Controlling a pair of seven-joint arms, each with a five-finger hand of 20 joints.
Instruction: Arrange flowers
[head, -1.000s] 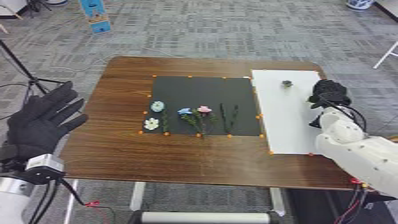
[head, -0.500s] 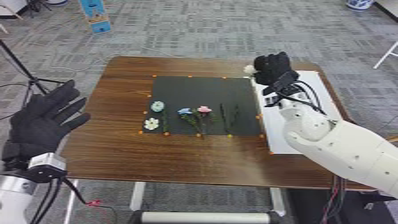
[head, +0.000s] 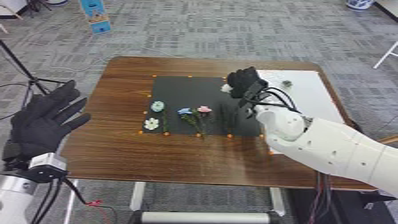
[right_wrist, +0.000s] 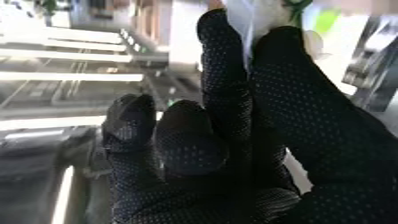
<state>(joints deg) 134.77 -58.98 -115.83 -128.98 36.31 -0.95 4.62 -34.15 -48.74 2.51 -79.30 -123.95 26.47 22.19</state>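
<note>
Brown wooden surface (head: 169, 162), with black mat (head: 188, 87), orange markers (head: 229, 135) along its edges, pale-blue flower (head: 157, 106), blue flower (head: 184, 111), pink flower (head: 204, 109) and small white flower (head: 151, 123) on it, white sheet (head: 306, 102) alongside. Over the mat's right part, right hand (head: 242, 80), thumb and finger pinched on white bloom (head: 226, 88); left of the surface, left hand (head: 37, 117), fingers straight. Beyond, grey patterned carpet (head: 195, 30), black tripod (head: 34, 77), blue panel (head: 95, 15), blue-and-white pot (head: 360, 4).

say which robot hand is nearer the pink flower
Right. The right robot hand is beyond and right of the pink flower; the left robot hand, far to its left.
</note>
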